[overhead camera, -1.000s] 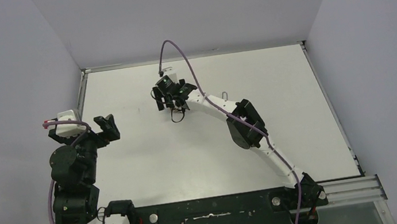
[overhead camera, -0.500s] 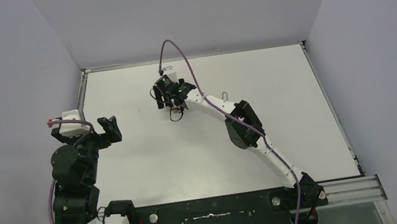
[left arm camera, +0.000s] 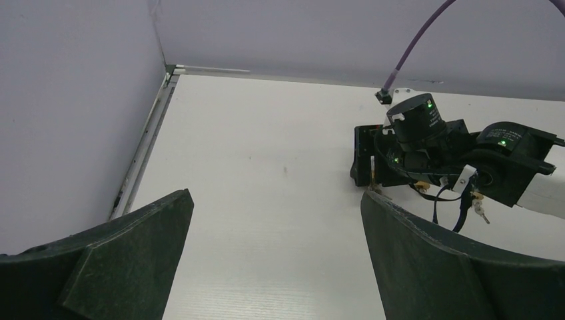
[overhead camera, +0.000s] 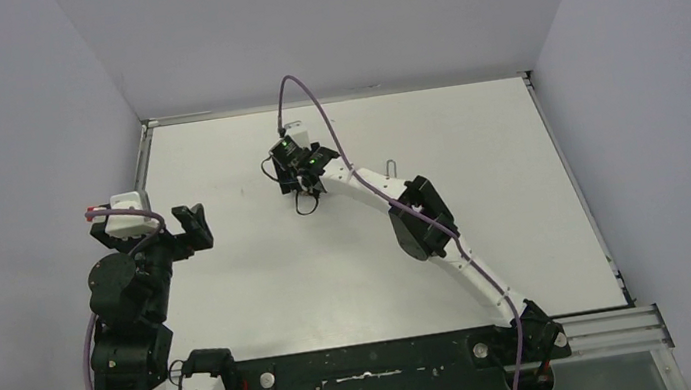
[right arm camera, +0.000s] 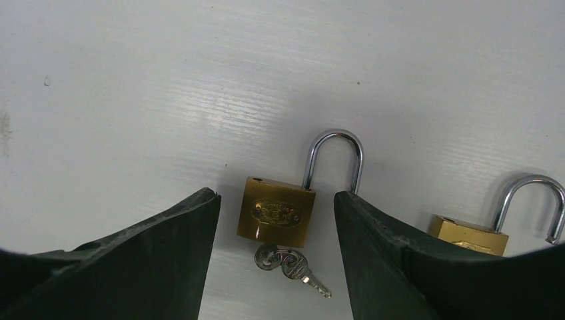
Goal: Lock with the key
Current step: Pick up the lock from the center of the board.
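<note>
Padlock (right arm camera: 276, 212) lay flat on the surface (right arm camera: 133, 80) with its shackle sprung open. The key (right arm camera: 288, 265) sat just below its body, whether seated in the keyhole could not be told. Right fingers (right arm camera: 166, 247) were spread wide either side of the body, likely lined up to pinch its flanks, and gripped nothing. A second padlock (right arm camera: 466, 233), also open, lay beside it, partly hidden. The right arm reached far out, wrist pointing down. Left fingers (left arm camera: 133, 247), parted and empty, hovered well apart on a folded arm.

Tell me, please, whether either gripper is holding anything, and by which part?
Nothing is held. The right gripper is open astride the padlock without touching it; the left gripper is open and empty.
</note>
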